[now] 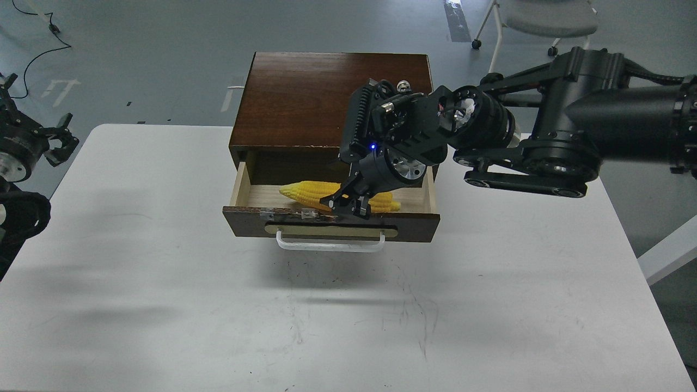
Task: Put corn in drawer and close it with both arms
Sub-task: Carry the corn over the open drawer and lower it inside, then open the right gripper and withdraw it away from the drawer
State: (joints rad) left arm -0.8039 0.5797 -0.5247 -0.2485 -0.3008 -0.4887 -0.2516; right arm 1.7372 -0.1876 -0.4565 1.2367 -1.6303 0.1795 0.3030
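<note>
Jaws, right arm: lowered into the open drawer (pixel 330 223), tips at the corn (pixel 310 191); from this angle I cannot tell whether they grip the cob or stand parted over it. Right gripper (pixel 348 206) hangs just behind the drawer's front edge, its wrist and blue indicator light above.

Jaws, left arm: left gripper (pixel 57 142) held at the far left, off the worktop (pixel 163 305) edge, fingers splayed apart, holding nothing.

Corn: one yellow cob, lying on the pale wooden drawer floor. Long axis runs left to right, roughly parallel to the drawer front; pointed end to the left, blunt end to the right, mid-section hidden behind the right gripper.

Drawer: pulled out toward the viewer from the dark wooden cabinet (pixel 332 98), white bar handle (pixel 330 245) on a tan plate, chipped top edge.

Key relation: the handle sits directly below and in front of the right gripper, near it; the left gripper is well apart from it. The closing push appears to call for the right arm to lift clear of the cavity first and for the left to travel across.

Status, judged: placement about done; closing not yet begun.
</note>
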